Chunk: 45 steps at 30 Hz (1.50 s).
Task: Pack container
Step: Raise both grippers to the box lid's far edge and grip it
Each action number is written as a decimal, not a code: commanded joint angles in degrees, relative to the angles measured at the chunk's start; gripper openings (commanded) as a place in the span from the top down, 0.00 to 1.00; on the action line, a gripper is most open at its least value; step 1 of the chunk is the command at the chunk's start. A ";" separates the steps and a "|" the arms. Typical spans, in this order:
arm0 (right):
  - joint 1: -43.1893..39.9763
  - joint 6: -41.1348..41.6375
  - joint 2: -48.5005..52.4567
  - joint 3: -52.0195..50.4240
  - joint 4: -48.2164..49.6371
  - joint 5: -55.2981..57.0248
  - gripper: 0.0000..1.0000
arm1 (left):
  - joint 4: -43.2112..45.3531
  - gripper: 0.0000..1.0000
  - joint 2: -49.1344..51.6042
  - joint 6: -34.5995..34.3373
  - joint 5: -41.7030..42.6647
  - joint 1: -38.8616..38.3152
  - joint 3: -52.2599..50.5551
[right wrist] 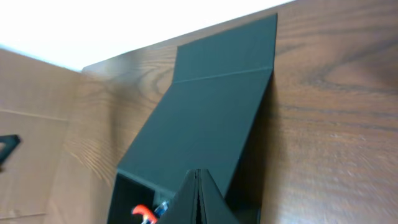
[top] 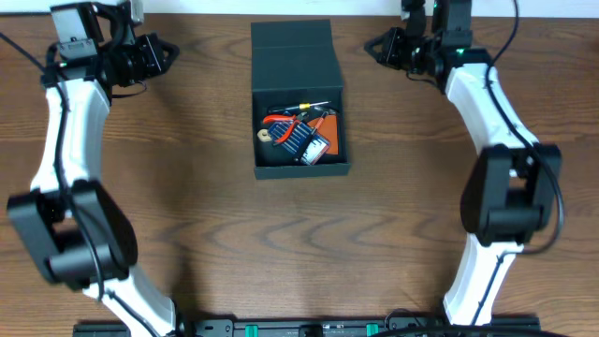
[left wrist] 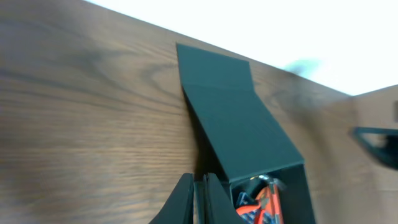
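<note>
The dark teal-black container [top: 301,169] sits at the table's middle back, its flap lid [top: 292,54] raised and leaning back. Inside lie orange-handled pliers [top: 298,120], a screwdriver and other small tools. My left gripper [top: 168,49] hovers at the far left, shut and empty, apart from the box. My right gripper [top: 372,45] hovers at the far right of the lid, shut and empty. The left wrist view shows the lid [left wrist: 239,118] and the tools [left wrist: 264,199] past its shut jaws [left wrist: 200,183]. The right wrist view shows the lid [right wrist: 205,124] beyond its shut jaws [right wrist: 198,177].
The wood-grain table [top: 187,206] surrounds the box. A white wall edge runs along the back [top: 206,7]. A black rail lies along the front edge [top: 309,328].
</note>
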 commanded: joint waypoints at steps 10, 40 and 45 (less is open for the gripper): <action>-1.29 16.57 18.84 0.28 14.78 -15.23 0.99 | 5.07 0.94 17.86 -7.63 13.84 -0.37 0.42; 2.82 24.50 21.92 0.31 41.72 -23.19 0.99 | 10.60 0.94 23.32 -7.63 15.30 -9.49 0.42; 2.82 24.48 21.92 0.31 41.70 -23.63 0.99 | 13.05 0.94 23.30 -7.67 18.73 -9.44 0.42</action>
